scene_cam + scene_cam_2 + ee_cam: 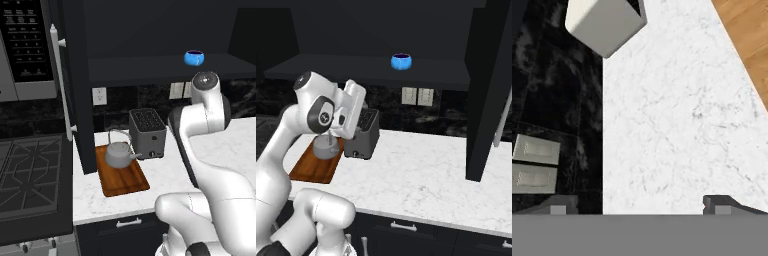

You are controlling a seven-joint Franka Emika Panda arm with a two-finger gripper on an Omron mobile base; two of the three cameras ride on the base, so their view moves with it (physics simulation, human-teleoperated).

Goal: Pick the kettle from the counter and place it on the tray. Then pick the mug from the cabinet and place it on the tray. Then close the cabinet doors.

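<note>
White marble-look counter (165,172) bearing a flat reddish-brown wooden tray (125,182) and a boxy dark grey toaster (147,132); dark cabinet shelf (346,67) carrying a small blue mug (401,61).

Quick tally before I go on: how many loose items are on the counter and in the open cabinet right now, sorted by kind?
Kettle: 1, sitting on the tray
Tray: 1, on the counter
Toaster: 1, on the counter beside the tray
Mug: 1, on the cabinet shelf
Total: 4
</note>
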